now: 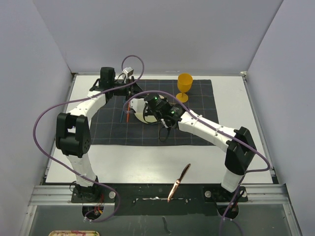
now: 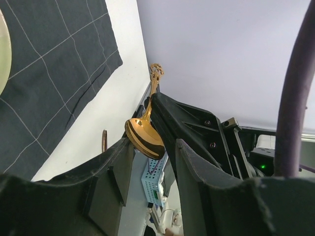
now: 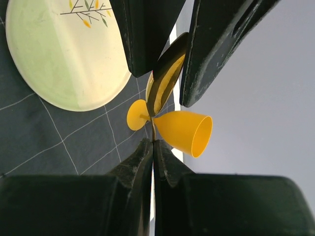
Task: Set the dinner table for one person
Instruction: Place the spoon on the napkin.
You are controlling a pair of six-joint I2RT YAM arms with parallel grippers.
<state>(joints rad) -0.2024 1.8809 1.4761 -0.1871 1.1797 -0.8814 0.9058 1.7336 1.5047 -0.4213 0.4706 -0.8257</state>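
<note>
My right gripper (image 3: 153,147) is shut on the thin handle of a gold spoon (image 3: 166,81). The spoon's bowl stands between the spread fingers of my left gripper (image 2: 150,162), which is open; in the left wrist view the spoon (image 2: 143,137) sits at the tip of one finger. Both grippers meet above the dark grey gridded placemat (image 1: 197,128), roughly over the pale green plate (image 3: 64,54). The plate (image 1: 141,112) is partly hidden under my right arm. A yellow goblet (image 1: 184,86) stands upright at the placemat's far edge. The white dinner table (image 1: 147,162) lies beneath.
A copper knife (image 1: 179,182) lies on the white table near the front rail. White walls close in the left, right and back. A purple cable loops over the left arm.
</note>
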